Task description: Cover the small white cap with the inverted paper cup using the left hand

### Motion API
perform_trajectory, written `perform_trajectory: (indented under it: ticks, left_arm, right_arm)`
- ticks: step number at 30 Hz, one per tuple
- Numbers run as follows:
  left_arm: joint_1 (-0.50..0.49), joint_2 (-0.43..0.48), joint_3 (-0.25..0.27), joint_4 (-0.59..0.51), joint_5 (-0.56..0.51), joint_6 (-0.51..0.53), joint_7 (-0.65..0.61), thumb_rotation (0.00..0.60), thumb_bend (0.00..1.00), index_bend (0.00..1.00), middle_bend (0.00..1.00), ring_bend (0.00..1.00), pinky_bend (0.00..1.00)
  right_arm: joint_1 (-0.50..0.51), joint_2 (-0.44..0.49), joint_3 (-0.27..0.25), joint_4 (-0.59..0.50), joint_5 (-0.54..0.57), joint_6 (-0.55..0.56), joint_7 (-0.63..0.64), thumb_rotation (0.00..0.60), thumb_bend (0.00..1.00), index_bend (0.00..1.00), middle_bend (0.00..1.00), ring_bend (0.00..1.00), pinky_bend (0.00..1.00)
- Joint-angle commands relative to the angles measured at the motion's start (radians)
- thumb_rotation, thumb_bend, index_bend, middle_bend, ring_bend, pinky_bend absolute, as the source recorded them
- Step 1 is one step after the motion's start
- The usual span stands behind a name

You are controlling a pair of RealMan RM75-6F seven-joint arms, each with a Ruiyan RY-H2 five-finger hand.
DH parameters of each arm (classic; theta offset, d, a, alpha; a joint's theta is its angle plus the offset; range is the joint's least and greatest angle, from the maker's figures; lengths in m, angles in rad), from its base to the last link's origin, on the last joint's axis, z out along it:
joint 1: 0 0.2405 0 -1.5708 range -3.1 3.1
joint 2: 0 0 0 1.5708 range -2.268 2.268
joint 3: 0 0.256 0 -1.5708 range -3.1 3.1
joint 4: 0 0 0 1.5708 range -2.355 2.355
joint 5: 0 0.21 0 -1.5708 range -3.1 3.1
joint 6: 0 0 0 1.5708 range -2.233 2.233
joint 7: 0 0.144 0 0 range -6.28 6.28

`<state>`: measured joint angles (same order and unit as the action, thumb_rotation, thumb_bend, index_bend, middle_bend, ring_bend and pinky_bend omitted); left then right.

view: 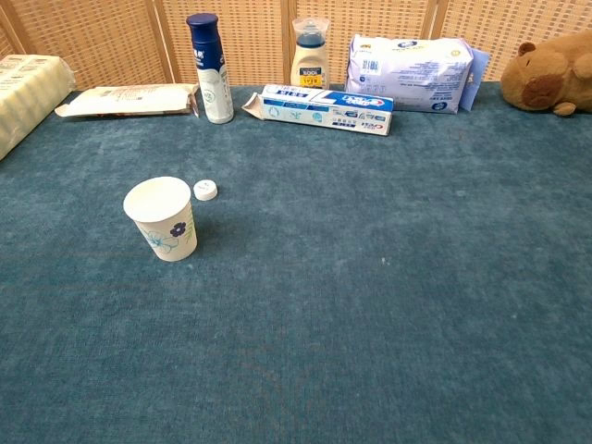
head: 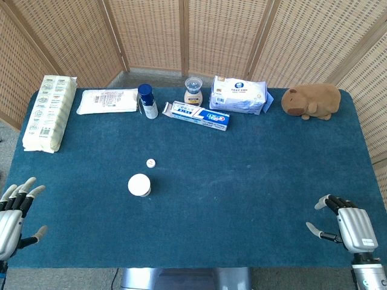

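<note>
Left hand [head: 17, 208] empty; paper cup [view: 165, 219] upright, mouth up, beside cap [view: 205, 191].

Silver-grey left hand [head: 15, 211] and right hand [head: 351, 225] — black joints, pale fingertips.

You are facing a counter [head: 254, 181] covered edge to edge in dark teal cloth with a short, slightly mottled nap. Behind it stands a folding screen [head: 157, 36] of woven tan wicker panels set in light wooden frames, angled so that it wraps around the far side and both ends. Through the gap beneath the screen you can see a strip of grey floor [head: 151, 75]. At the near edge, below the counter, a grey metal base [head: 187, 279] shows. The light is soft, even daylight, and shadows on the cloth are faint.
</note>
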<state>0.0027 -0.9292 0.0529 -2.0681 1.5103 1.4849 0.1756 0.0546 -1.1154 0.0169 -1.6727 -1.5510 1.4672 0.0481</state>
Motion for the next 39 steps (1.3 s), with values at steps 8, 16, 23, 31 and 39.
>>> perform_trajectory:
  ticks: [8, 16, 23, 31, 39]
  left_arm:
    - [-0.003, -0.005, -0.011, -0.013, 0.003, 0.009, 0.030, 0.596, 0.24, 0.10, 0.00, 0.00, 0.00]
    - [-0.072, 0.007, -0.041, -0.043, -0.036, -0.081, 0.115, 0.597, 0.24, 0.10, 0.00, 0.00, 0.00]
    - [-0.183, -0.010, -0.083, -0.063, -0.123, -0.223, 0.221, 0.596, 0.24, 0.10, 0.00, 0.00, 0.00]
    - [-0.385, -0.099, -0.154, -0.067, -0.381, -0.414, 0.441, 0.598, 0.19, 0.10, 0.00, 0.00, 0.00]
    - [-0.537, -0.275, -0.191, 0.003, -0.598, -0.430, 0.589, 0.599, 0.19, 0.10, 0.00, 0.00, 0.00]
  right_arm:
    - [0.006, -0.002, -0.002, 0.006, -0.003, -0.008, 0.008, 0.409, 0.26, 0.44, 0.39, 0.39, 0.40]
    - [-0.004, -0.001, -0.003, 0.016, -0.001, 0.006, 0.024, 0.408, 0.26, 0.44, 0.39, 0.39, 0.40]
    - [-0.012, 0.008, -0.003, 0.013, 0.001, 0.018, 0.028, 0.412, 0.26, 0.44, 0.39, 0.39, 0.40]
    - [-0.033, 0.037, 0.001, -0.017, 0.009, 0.051, 0.027, 0.410, 0.26, 0.44, 0.39, 0.39, 0.40]
    - [-0.040, 0.050, 0.006, -0.036, 0.018, 0.056, 0.013, 0.409, 0.26, 0.44, 0.39, 0.39, 0.40]
